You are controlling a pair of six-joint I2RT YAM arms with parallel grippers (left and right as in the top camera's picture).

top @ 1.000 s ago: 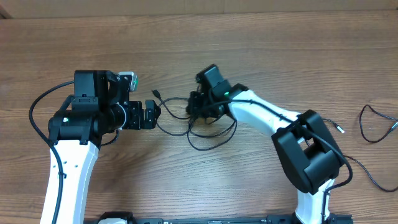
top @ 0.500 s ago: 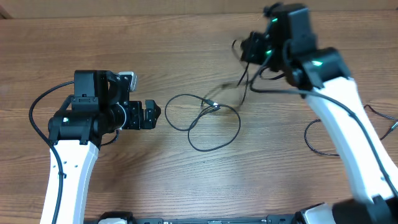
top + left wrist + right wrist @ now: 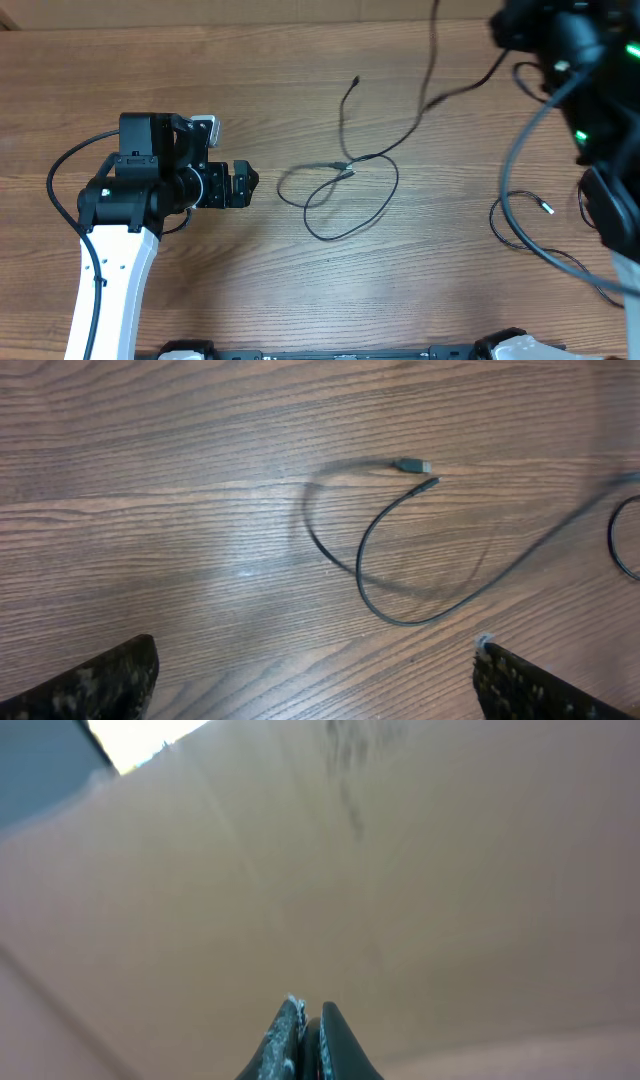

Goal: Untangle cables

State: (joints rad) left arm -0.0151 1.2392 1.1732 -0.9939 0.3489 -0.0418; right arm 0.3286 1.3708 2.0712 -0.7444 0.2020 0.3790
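Observation:
Thin black cables lie in a loose loop [image 3: 345, 200] at the table's centre, one plug end [image 3: 356, 80] pointing to the far side. One strand [image 3: 425, 105] rises from the loop toward the top right, where my right gripper [image 3: 515, 25] is raised high. In the right wrist view its fingers [image 3: 308, 1040] are pressed together on something dark, and the background is blurred. My left gripper [image 3: 240, 185] is open and empty, well above the table just left of the loop. The left wrist view shows a cable loop [image 3: 400, 590] with a plug [image 3: 412, 464] ahead of the open fingers [image 3: 320, 690].
Another thin black cable [image 3: 520, 230] with a small plug [image 3: 547, 208] lies at the right side of the table, partly under the right arm. Thicker black arm wires hang by both arms. The table is bare brown wood.
My right arm rose from the central tangle and swung up to the far right, drawing a strand with it. The loop on the table opened out. The left arm has not moved.

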